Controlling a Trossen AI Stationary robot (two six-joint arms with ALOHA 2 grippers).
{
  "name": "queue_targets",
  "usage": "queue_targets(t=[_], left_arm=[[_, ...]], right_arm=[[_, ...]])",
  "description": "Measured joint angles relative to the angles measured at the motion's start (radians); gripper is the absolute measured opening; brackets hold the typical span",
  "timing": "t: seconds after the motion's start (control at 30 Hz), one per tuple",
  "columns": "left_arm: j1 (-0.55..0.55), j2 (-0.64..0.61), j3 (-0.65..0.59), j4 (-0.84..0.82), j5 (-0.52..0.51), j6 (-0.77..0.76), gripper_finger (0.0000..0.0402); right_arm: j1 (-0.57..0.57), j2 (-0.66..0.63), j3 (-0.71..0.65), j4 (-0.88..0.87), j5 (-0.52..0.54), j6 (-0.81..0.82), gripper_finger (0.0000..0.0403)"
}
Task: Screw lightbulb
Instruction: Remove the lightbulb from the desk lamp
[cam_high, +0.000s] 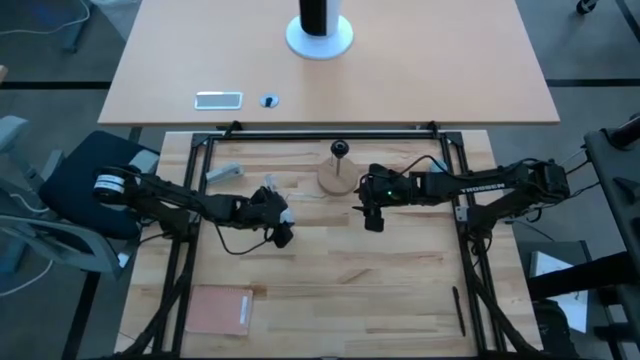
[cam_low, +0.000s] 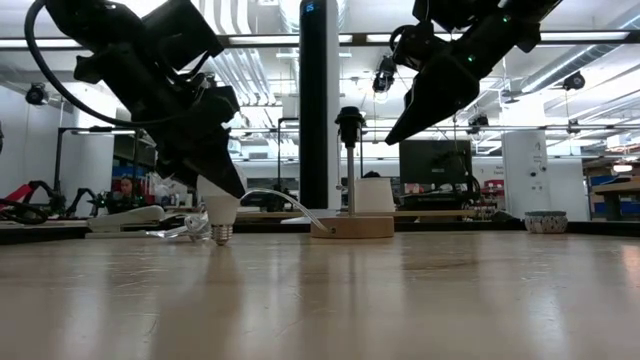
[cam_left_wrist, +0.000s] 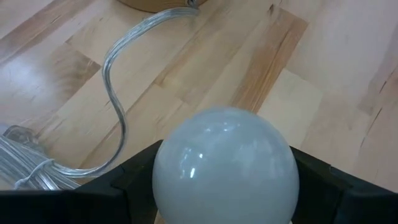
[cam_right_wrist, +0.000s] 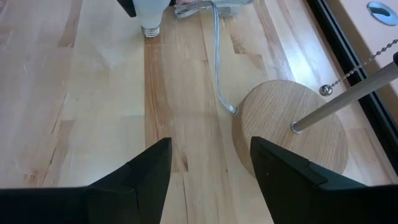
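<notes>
One left gripper (cam_high: 280, 222) at nine o'clock of the table (cam_high: 400, 300), fingers (cam_left_wrist: 134, 180) clamped on either side of the one lightbulb (cam_low: 220, 214) (frosted white globe, ribbed grey metal screw base pointing down, just above the pale planked wood). One clear, glossy cord (cam_left_wrist: 115, 93), curling toward the lamp base (cam_right_wrist: 292, 134): a round flat wooden disc with one thin metal stem (cam_low: 350, 170). One right gripper (cam_high: 373, 220) at two o'clock of the bulb, dark fingers apart, holding nothing.
</notes>
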Motion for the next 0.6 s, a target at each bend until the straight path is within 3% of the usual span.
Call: queue_targets(t=[0.6], left_arm=[[0.000, 0.000, -0.002, 0.002, -0.017, -0.021, 0.0273]], right_arm=[[0.000, 0.000, 0.000, 0.000, -0.002, 0.000, 0.0213]])
